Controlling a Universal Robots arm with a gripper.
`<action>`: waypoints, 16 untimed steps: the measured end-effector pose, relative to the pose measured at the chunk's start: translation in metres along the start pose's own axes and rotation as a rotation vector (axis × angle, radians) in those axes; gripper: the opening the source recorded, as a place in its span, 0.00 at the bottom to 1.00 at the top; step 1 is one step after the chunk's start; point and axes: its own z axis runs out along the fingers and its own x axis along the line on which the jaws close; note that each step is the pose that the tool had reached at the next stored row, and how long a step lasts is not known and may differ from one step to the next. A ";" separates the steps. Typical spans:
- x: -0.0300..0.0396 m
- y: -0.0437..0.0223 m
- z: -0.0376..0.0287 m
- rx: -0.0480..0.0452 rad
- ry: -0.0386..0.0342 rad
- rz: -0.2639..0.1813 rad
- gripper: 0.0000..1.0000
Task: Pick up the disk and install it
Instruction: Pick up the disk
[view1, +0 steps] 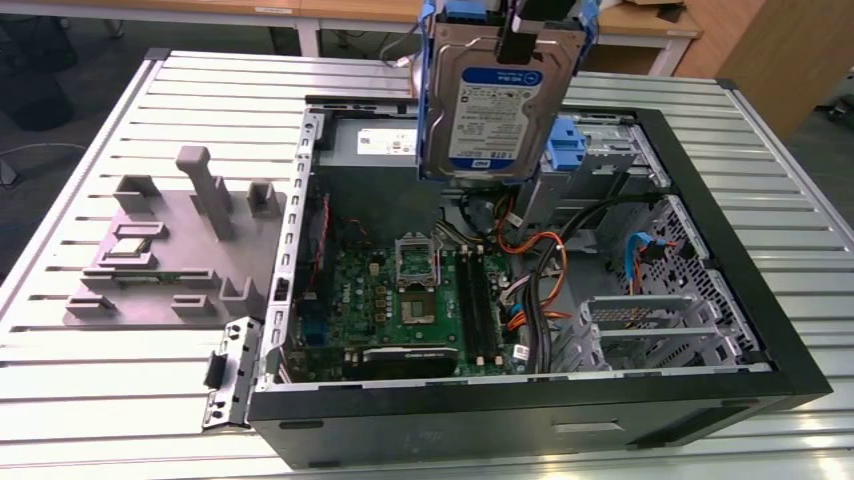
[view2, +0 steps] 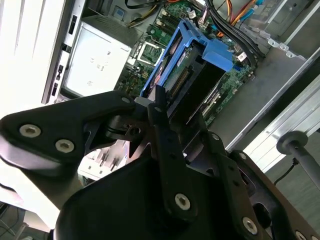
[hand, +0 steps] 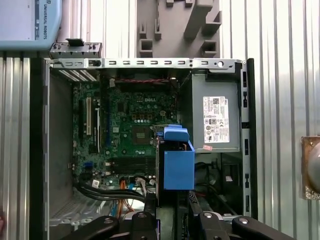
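Black gripper (view2: 172, 107) pinched the silver, blue-framed disk (view1: 494, 100) over the open black computer case (view1: 534, 425) and its green motherboard (view1: 394, 315); exterior view showed its label, first wrist view its edge.

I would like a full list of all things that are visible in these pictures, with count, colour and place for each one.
disk: one, silver with a white-and-blue label, in a blue carrier; hanging upright above the open computer case.
computer case: one, black; lying open on the table.
motherboard: one, green; on the case floor.
power supply: one, grey with a white label; in a corner of the case.
cables: several, orange, black and blue; beside the motherboard.
drive cage: one, silver; inside the case, at the exterior view's right.
fixture block: one, grey; on the table, at the exterior view's left of the case.
table: one, light slatted metal; under everything.
claw: one, black; shut on the disk.
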 end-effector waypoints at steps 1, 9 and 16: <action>0.0013 -0.0003 -0.0001 0.0000 0.0001 0.000 0.35; 0.0047 -0.0005 -0.0002 0.0000 0.0001 0.000 0.35; 0.0059 -0.0006 -0.0003 0.0000 0.0000 0.000 0.35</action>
